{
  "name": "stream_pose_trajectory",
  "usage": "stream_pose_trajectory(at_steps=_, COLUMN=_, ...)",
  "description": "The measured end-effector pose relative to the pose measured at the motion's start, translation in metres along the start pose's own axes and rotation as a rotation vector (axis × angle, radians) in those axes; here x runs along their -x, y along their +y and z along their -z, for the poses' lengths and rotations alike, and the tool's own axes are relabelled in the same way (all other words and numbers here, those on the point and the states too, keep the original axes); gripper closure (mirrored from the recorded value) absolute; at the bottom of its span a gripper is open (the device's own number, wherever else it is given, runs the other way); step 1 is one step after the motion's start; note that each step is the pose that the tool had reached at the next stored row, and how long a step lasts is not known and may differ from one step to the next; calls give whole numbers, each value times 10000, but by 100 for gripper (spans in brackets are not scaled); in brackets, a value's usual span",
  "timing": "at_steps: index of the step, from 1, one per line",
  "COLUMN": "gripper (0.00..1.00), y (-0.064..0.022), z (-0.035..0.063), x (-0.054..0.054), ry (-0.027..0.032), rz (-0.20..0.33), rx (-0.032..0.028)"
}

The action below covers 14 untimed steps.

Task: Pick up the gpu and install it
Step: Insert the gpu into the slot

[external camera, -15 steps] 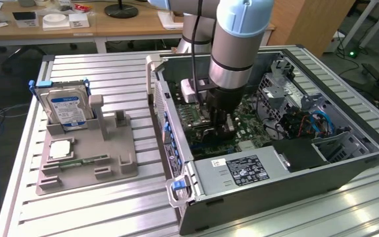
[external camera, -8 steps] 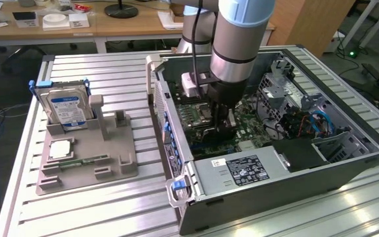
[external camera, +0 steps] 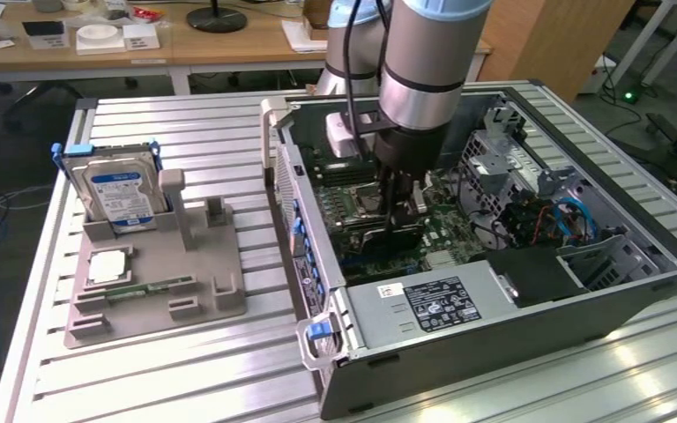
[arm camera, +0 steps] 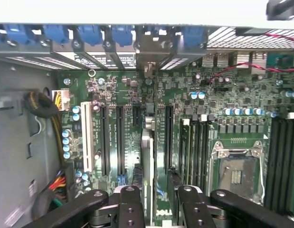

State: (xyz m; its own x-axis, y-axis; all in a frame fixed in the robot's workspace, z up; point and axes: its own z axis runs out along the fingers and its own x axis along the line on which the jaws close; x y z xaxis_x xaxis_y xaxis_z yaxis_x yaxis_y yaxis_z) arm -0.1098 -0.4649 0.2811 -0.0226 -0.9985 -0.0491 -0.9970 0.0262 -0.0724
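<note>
The arm reaches down into the open computer case (external camera: 621, 291), which lies on its side on the slatted metal table (external camera: 174, 370). The gripper (external camera: 400, 204) is low over the motherboard (external camera: 450, 233), near the middle of the case.

In the wrist view the gripper (arm camera: 156, 202) has its fingers (arm camera: 129, 209) part open around the gpu (arm camera: 147, 161), which stands on edge between them as a thin pale strip running away from the camera. The card lies in line with the expansion slots (arm camera: 119, 137), set between two of the long black slots, with its far end towards the row of blue slot latches (arm camera: 90, 34) at the case's rear wall. Whether the card is fully seated in a slot cannot be told. In the exterior view the card is partly visible just below the gripper.

Beside the slots, the empty CPU socket (arm camera: 234, 173) and the black memory slots (arm camera: 282, 161) are visible. A bundle of power cables (arm camera: 54, 123) lies at the board's other edge.

At the near end of the case sits the power supply (external camera: 433, 304) with its label up.

To the exterior view's left, well apart from the case, a grey parts holder (external camera: 156, 273) carries an upright hard drive (external camera: 119, 194) with a blue label, a flat CPU (external camera: 108, 266) and a narrow green memory stick (external camera: 145, 288).
</note>
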Motion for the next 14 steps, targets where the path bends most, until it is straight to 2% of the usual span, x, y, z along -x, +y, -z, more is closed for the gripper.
stream_pose_trajectory(at_steps=4, gripper=65, y=-8, z=104, x=6, ry=-1, rz=1, rx=-14)
stream_pose_trajectory(at_steps=9, gripper=67, y=-8, z=115, x=7, ry=-2, rz=0, rx=-16)
stream_pose_trajectory(at_steps=10, gripper=73, y=-8, z=115, x=7, ry=-1, rz=1, rx=-16)
stream_pose_trajectory(at_steps=11, gripper=73, y=-8, z=115, x=7, ry=0, rz=0, rx=-15)
stream_pose_trajectory(at_steps=13, gripper=85, y=-8, z=115, x=7, ry=0, rz=0, rx=-15)
stream_pose_trajectory(at_steps=14, gripper=85, y=-8, z=115, x=7, ry=0, rz=1, rx=-15)
